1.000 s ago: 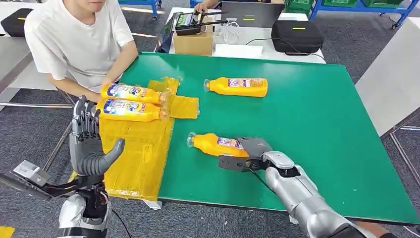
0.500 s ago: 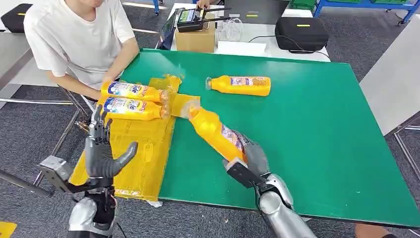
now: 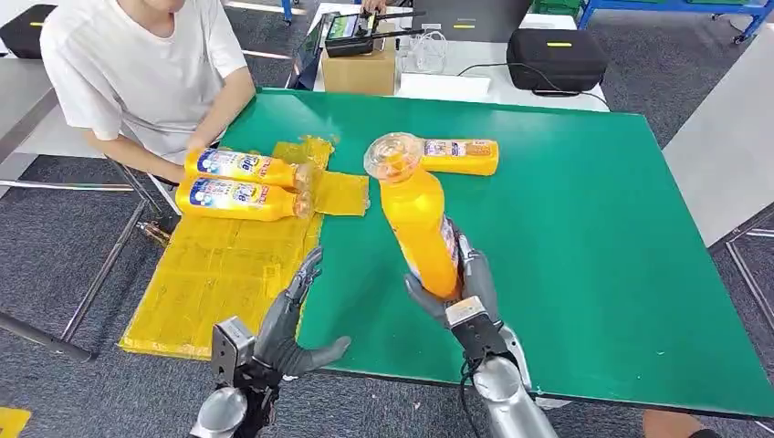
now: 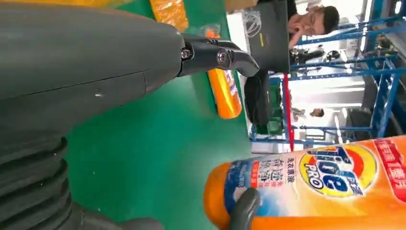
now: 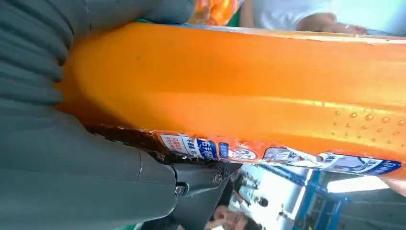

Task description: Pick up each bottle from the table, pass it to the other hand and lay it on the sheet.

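Note:
My right hand (image 3: 459,290) grips an orange bottle (image 3: 416,212) by its base and holds it nearly upright above the green table (image 3: 584,237), clear cap toward the camera. The same bottle (image 5: 239,91) lies against the palm in the right wrist view, and its label (image 4: 330,172) shows in the left wrist view. My left hand (image 3: 290,321) is open with fingers spread, at the table's front edge just left of the held bottle. Two orange bottles (image 3: 239,185) lie side by side on the yellow sheet (image 3: 219,265). Another bottle (image 3: 452,157) lies on the table behind the held one.
A person in a white shirt (image 3: 146,73) sits at the table's far left corner, hands near the sheet. A cardboard box (image 3: 358,71) and a black case (image 3: 557,57) stand on the white table behind. Bare green surface stretches to the right.
The right hand has swung the bottle from a slant toward the sheet to nearly upright. The left hand has dropped and moved right, from beside the sheet to the table's front edge.

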Motion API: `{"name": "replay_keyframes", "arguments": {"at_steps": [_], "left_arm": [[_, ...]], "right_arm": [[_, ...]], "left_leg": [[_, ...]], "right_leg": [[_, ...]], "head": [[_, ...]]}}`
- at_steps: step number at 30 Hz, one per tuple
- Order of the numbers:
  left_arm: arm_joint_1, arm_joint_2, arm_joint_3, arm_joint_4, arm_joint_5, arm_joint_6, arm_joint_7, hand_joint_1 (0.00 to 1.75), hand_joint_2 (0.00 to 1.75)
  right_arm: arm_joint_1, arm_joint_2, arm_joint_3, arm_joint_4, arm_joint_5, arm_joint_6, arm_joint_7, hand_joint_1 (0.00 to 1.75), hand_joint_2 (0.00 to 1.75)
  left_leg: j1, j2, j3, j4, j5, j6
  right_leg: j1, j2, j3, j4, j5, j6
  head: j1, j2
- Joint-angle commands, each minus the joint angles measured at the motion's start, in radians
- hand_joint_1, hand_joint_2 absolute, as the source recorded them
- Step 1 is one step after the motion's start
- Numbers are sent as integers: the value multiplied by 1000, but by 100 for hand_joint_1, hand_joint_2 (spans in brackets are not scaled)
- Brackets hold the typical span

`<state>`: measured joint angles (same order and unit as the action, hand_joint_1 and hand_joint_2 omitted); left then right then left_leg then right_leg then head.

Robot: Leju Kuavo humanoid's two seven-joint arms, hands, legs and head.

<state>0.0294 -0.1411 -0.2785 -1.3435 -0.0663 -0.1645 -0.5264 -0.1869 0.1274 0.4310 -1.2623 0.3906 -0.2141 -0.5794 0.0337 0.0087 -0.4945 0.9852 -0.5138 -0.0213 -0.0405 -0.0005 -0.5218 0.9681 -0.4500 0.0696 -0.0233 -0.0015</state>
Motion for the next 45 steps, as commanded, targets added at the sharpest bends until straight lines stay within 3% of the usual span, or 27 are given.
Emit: {"name": "replay_keyframes", "arguments": {"at_steps": [1, 11, 22, 29, 36, 45], "left_arm": [[-44, -5, 10, 62, 110, -70, 24, 0, 175], [-82, -67, 79, 51, 291, -23, 88, 0, 175], [-79, -64, 75, 42, 301, -17, 85, 0, 175], [-59, -56, 65, -71, 390, -53, 42, 0, 175], [-29, -15, 25, -173, 421, -207, 16, 0, 175], [6, -9, 49, -203, 394, -247, 21, 0, 175]], "right_arm": [[-109, 17, 155, 187, 60, 36, -32, 173, 175], [-71, 37, 332, 200, 146, -2, -111, 175, 175], [-75, 32, 344, 201, 141, -3, -113, 175, 175], [-85, 30, 384, 238, 101, 3, -106, 175, 175], [-86, 36, 344, 240, 75, 22, -77, 175, 175], [-36, 46, 221, 195, 28, 34, -47, 175, 175]], "left_leg": [[0, 2, 3, -2, 0, 2], [1, 0, 2, -2, 0, 2], [1, -2, 2, -2, 0, 2], [1, -1, 1, -1, 0, 2], [1, -3, 1, -1, 0, 2], [0, -1, 0, -1, 0, 2]], "right_leg": [[1, 2, 2, -2, 1, -4], [1, 0, 2, -2, 0, -4], [1, -1, 2, -3, 0, -4], [2, -1, 1, -2, 0, -3], [2, -3, 1, -2, 0, -4], [0, -1, 0, -2, 0, -3]], "head": [[0, 0], [0, 0], [0, 0], [0, 0], [0, 0], [0, 0]]}}
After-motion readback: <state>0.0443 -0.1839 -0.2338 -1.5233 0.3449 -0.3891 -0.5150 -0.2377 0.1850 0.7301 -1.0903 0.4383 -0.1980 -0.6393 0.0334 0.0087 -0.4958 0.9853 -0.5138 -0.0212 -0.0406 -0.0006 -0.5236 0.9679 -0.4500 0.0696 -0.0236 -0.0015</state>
